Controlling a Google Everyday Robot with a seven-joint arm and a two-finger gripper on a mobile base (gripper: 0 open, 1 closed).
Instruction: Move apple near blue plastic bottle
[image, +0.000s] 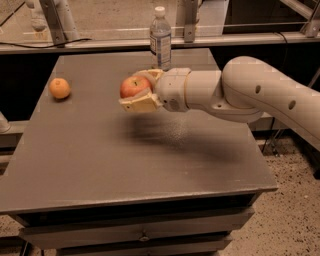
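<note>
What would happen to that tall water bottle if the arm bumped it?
Tall on a narrow base, the blue plastic bottle would likely tip; being round, it might then roll. The gripper, shut on the apple, hangs in front of it.

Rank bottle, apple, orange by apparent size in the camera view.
1. blue plastic bottle: tallest, though farthest back.
2. apple: clamped in the gripper above the table, possibly enlarged by nearness.
3. orange: smallest, near the left edge.

Table (125, 165), orange (59, 88), bottle (160, 40), fingers (137, 104) holding apple (134, 86) above
</note>
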